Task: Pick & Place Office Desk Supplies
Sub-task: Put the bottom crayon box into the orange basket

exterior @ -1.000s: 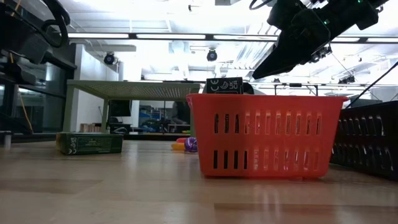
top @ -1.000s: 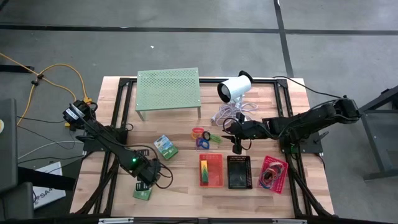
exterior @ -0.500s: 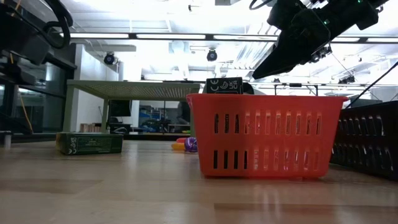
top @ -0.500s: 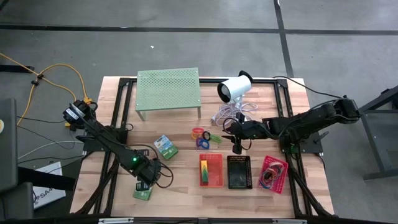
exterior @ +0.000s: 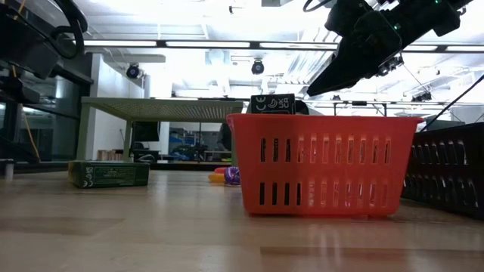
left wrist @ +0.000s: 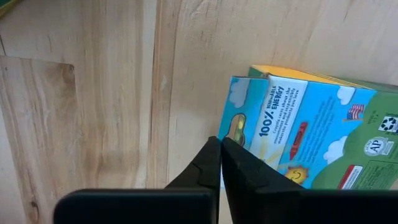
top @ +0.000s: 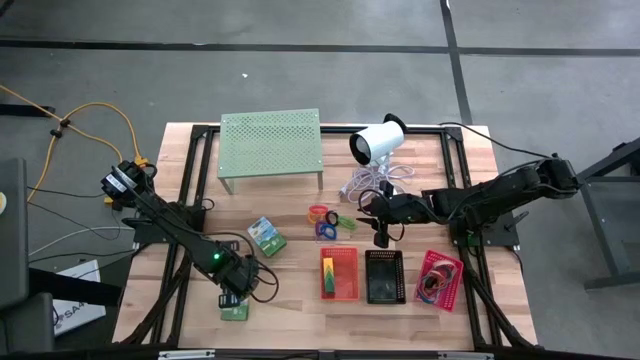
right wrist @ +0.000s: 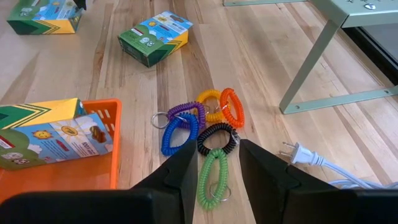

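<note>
A small green pack [left wrist: 298,130] lies flat on the table near its front left. My left gripper [left wrist: 219,142] stands over the pack's edge with its fingers shut. A second pack [top: 266,236] lies flat toward the middle, and a third leans inside the red basket [top: 339,273]. Coloured coil loops [right wrist: 202,127] lie on the wood behind the baskets. My right gripper [right wrist: 221,158] hovers open above the green loop [right wrist: 211,177] and touches nothing. The black basket [top: 385,276] and the pink basket [top: 440,278], which holds bands, stand to the right of the red one. My left gripper points down from above, its shut fingertips [left wrist: 211,152] meeting one edge of the pack [left wrist: 231,124]. Nothing shows between the fingers, and I cannot tell whether they touch the edge. The pack lies flat on the table.
A pale-green perforated stand [top: 270,145] stands at the back left. A white cylinder [top: 377,142] lies at the back middle with its cable and plug [right wrist: 298,152] on the wood. The coil loops lie between the stand and the baskets.
My left gripper has closed its fingers without moving from its place. My right arm has kept still.
</note>
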You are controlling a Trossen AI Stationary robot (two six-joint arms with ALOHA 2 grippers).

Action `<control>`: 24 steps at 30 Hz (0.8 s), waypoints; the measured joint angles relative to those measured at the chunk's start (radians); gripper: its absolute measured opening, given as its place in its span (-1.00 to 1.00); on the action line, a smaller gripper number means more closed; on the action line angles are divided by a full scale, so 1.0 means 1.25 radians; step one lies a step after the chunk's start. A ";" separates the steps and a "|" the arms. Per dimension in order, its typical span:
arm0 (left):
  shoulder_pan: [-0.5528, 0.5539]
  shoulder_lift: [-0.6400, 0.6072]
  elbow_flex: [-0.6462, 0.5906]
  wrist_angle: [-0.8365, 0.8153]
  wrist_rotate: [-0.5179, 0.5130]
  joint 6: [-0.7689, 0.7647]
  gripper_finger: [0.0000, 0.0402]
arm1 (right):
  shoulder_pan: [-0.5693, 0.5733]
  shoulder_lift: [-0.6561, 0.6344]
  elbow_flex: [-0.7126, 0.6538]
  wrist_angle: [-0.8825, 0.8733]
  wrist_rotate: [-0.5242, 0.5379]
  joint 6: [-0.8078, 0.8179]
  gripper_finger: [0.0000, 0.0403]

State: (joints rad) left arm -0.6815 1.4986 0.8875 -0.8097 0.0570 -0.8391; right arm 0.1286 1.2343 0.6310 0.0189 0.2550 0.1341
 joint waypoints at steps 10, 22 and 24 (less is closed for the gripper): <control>0.000 0.000 0.000 0.000 -0.008 0.006 -1.00 | 0.000 0.000 0.000 0.000 0.000 0.000 -0.47; -0.025 -0.025 0.000 -0.001 -0.120 0.003 -1.00 | 0.000 0.000 0.000 0.000 0.000 0.000 -0.47; -0.033 -0.025 0.000 -0.001 -0.136 0.002 -1.00 | 0.000 0.000 0.000 0.000 0.000 0.000 -0.47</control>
State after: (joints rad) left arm -0.7222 1.4677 0.8875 -0.8108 -0.1134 -0.8361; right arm 0.1284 1.2343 0.6310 0.0189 0.2550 0.1343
